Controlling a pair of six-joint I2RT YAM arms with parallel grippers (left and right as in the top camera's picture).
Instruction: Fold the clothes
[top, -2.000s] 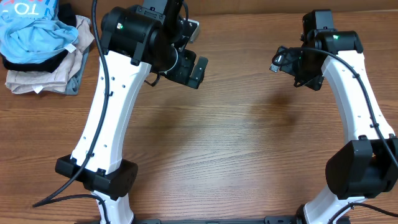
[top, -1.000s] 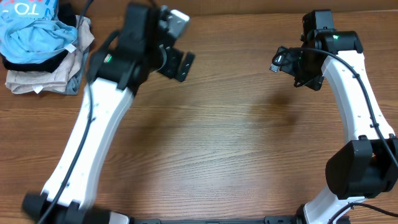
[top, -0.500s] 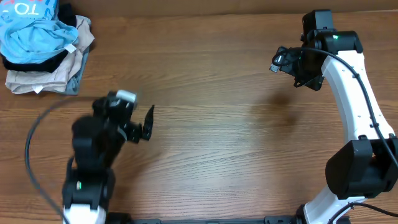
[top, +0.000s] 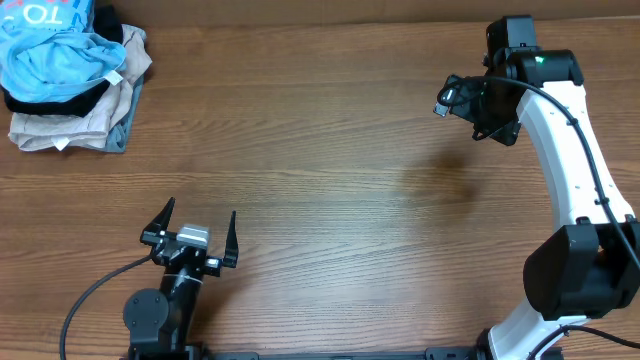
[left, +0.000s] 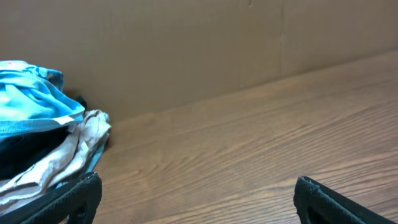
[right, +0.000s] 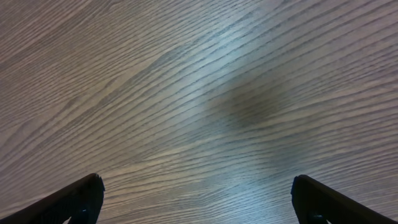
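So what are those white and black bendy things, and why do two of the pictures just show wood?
Those are two robot arms at a wooden table. The top picture comes from a camera looking straight down. The right arm reaches up over the table; the left arm is folded low near the bottom edge, with its fingers spread wide.

The other two pictures come from little cameras on the arms' wrists. The left one looks across the table at a pile of clothes, with a blue T-shirt on top. From above you see that pile in the far left corner. The right one looks down at bare wood, with its dark fingers apart at the bottom corners.

Neither arm is holding anything. The T-shirt is loosely folded.
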